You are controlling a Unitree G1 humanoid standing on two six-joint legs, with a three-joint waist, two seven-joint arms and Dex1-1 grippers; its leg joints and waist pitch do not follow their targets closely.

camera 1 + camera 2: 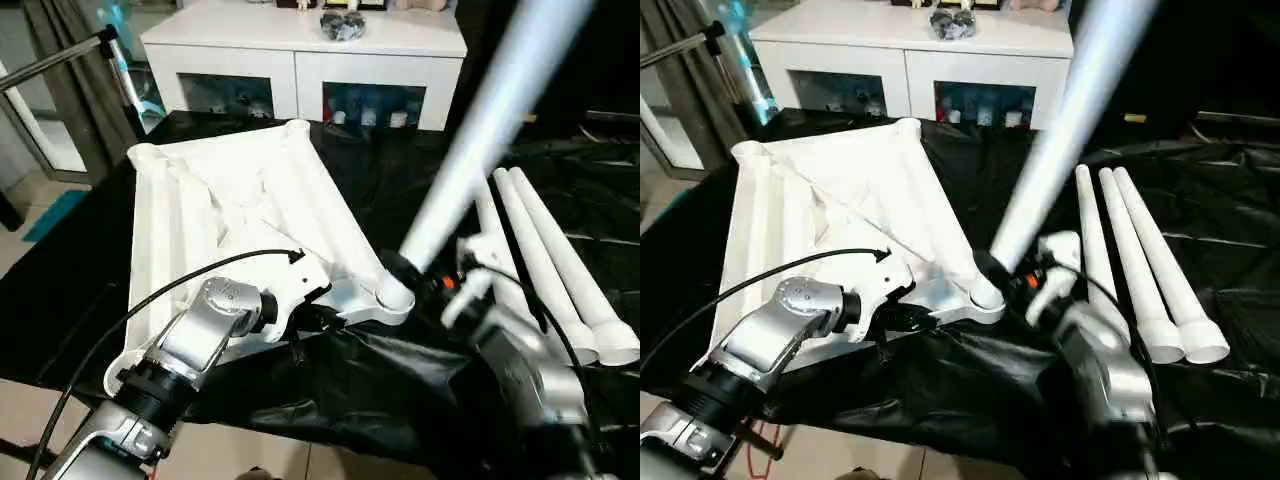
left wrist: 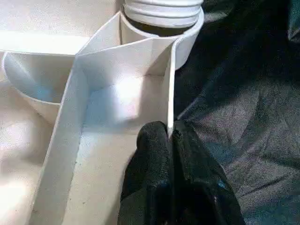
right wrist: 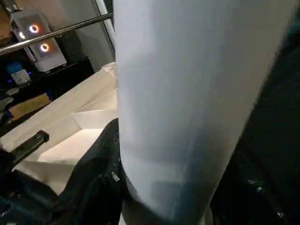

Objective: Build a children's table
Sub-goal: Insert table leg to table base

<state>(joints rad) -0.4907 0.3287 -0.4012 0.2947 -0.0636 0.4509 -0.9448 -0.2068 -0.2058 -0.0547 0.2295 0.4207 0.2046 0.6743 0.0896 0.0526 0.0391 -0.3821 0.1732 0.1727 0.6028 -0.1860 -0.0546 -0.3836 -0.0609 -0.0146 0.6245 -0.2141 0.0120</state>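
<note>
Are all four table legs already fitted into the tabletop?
No, three loose legs lie on the black sheet beside the tabletop.

Head views evenly lit, soft daylight from upper left. White tabletop (image 1: 230, 200) glares near far corner. Raised leg (image 1: 490, 120) blurred, bluish cast. Black cloth (image 1: 400, 380) shows dull sheen on folds. Left wrist view: bright patch on rib, fingers (image 2: 154, 154) soft-focus. Right wrist view: leg unfocused, background dim.

Both claws (image 2: 171, 140) (image 3: 140, 187) clamped tight
</note>
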